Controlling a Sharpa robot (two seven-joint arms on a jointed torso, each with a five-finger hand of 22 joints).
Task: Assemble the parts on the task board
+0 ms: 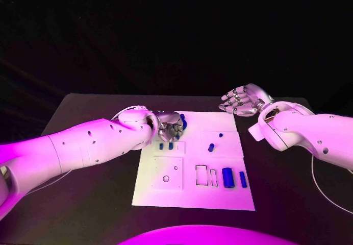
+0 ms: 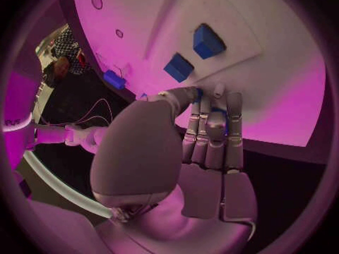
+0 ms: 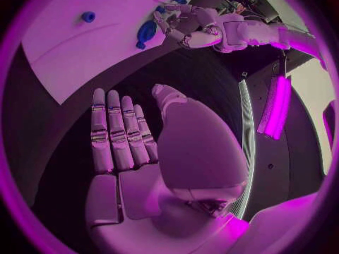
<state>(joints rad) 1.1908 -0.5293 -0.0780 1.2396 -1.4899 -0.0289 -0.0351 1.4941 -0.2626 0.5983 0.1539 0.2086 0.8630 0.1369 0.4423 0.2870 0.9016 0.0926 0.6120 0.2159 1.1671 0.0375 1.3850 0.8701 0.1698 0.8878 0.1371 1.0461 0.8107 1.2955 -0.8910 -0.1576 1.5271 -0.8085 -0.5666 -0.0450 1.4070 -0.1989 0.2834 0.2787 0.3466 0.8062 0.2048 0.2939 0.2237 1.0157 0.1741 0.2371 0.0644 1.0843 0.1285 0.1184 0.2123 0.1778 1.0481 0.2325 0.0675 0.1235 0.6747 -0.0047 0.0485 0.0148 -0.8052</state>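
The white task board lies in the middle of the table. My left hand is at its far left corner, and its fingertips are at a small blue part whose blue shows between them. Two small blue parts stand in the board just in front of that hand and appear as blocks in the left wrist view. Another small part stands mid-board. A blue cylinder and a thin blue bar lie near the right edge. My right hand hovers past the far right corner, its fingers apart and holding nothing.
The board has outlined recesses and a small hole toward its near side. Black table surrounds it on all sides. A thin cable trails beside my right arm.
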